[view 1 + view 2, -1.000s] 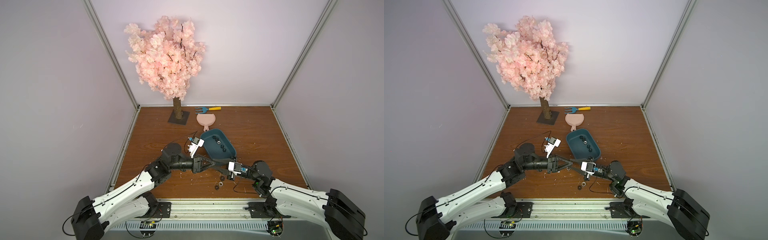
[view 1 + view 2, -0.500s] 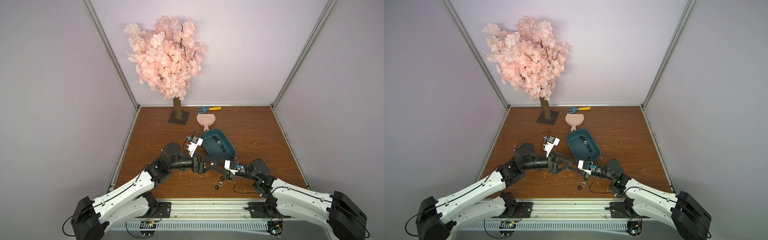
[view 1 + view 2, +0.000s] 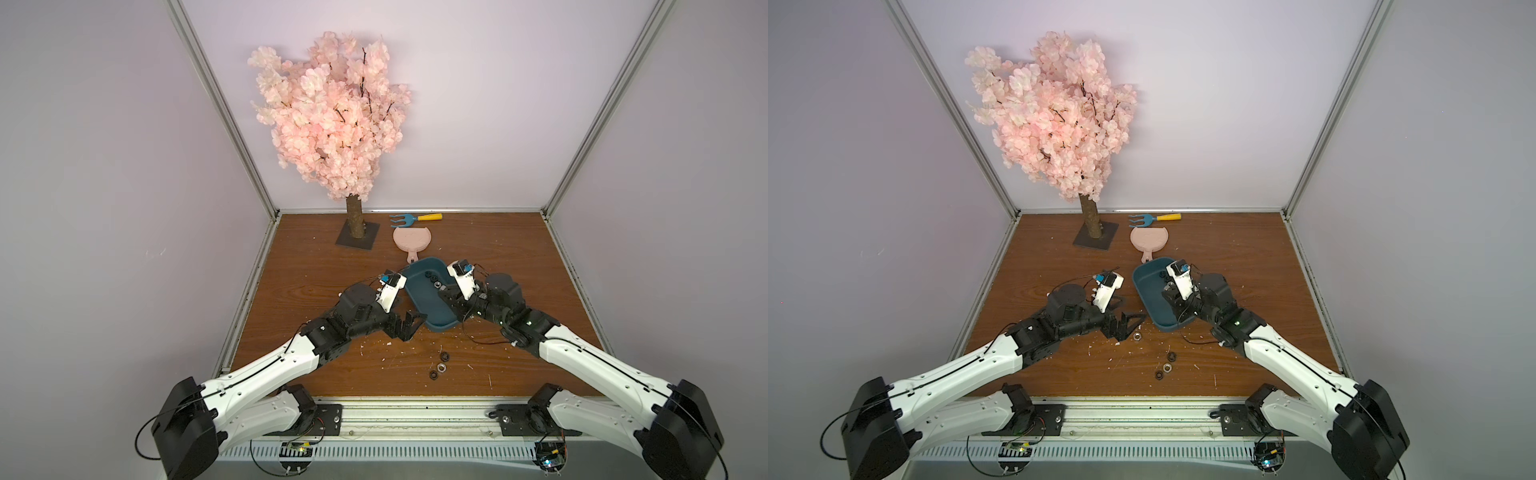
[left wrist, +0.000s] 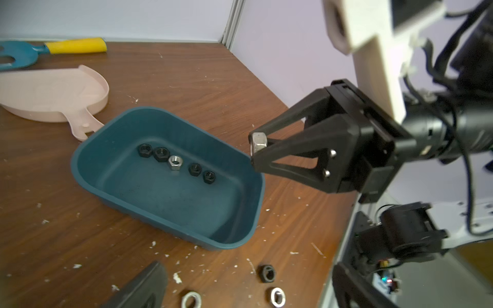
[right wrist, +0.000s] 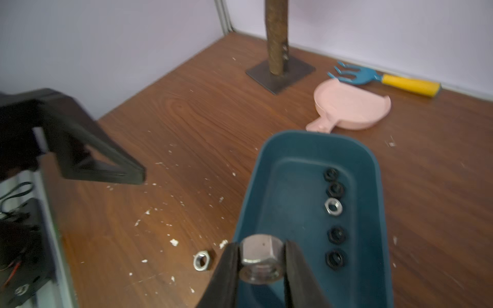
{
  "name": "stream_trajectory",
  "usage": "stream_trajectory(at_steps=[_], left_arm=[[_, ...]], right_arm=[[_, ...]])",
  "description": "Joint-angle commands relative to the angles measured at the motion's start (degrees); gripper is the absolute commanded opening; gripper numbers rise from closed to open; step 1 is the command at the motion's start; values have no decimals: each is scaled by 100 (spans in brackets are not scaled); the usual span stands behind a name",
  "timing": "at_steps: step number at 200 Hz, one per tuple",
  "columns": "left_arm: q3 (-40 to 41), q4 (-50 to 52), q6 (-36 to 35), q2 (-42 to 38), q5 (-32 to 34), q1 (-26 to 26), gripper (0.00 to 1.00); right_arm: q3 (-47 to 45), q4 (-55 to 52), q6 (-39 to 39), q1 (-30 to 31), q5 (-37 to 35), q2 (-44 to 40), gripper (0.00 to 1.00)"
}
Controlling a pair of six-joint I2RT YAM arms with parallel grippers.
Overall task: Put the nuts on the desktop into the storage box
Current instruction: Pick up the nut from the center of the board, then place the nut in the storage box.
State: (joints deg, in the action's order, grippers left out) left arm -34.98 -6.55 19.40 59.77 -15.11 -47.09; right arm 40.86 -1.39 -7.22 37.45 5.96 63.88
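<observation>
l gripper (image 3: pixel 409 330) just opened, empty; r gripper (image 4: pixel 256 146) pinching silver nut (image 5: pixel 261 256), now over storage box (image 4: pixel 173 202) edge, 12 o'clock from loose nuts (image 3: pixel 440 368). drop next.

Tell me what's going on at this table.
The right gripper is shut on a silver nut, held just above the rim of the blue storage box. Five nuts already lie inside it. The left gripper is open, beside the box over the desktop, holding nothing. At least four more nuts wait on the desktop in front of the box.

Storage box (image 4: pixel 160 226) lies open — left pincer (image 3: pixel 1130 325), right pincer (image 4: pixel 257 149) crowd its near end.
</observation>
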Motion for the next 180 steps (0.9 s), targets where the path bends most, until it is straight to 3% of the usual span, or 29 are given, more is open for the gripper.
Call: stream_trajectory(at_steps=[1,33,95,180], left_arm=[[334,-974,-1075,-22,214,-167,100],[768,-1640,-1849,-15,79,-168,100],[189,-634,-3067,1023,395,-198,100],[97,-1029,-3530,1766,82,-236,100]], right_arm=[[418,-1029,-214,-134,-413,296,0],[608,-1427,-302,-253,-664,785,0],[1510,-2449,30,-282,-1143,1911,0],[2491,-3700,380,-287,-1272,3470,2]])
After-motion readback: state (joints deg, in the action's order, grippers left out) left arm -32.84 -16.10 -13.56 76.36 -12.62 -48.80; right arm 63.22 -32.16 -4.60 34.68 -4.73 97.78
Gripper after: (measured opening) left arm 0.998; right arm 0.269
